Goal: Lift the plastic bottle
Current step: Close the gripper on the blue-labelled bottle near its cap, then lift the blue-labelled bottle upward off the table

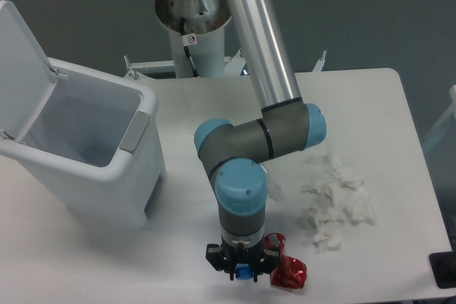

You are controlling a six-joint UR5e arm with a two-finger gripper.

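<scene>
1. Step in hand: the arm reaches down to the lower centre of the frame, the gripper (243, 268) pointing straight at the table (370, 105). This reads as the lift or carry phase of picking up the plastic bottle (244, 273).
2. Task object: only a small blue patch, probably the cap or label of the bottle, shows directly beneath the gripper body at the bottom edge of the frame. The rest of the bottle is hidden by the wrist and gripper.
3. End effector: dark finger parts project to either side of the blue patch. Whether the fingers are clamped on the bottle cannot be told from this view, nor whether they touch it.
4. Neighbouring items: a crushed red can (288, 270) lies just beside the gripper on its right in the frame. Crumpled white tissue (335, 208) sits at right of centre. An open white bin (85, 151) occupies the left.
5. Next move, as a judgement: keep a firm closure on the bottle and go on lifting vertically, keeping clear of the red can so it is not dragged along.
</scene>
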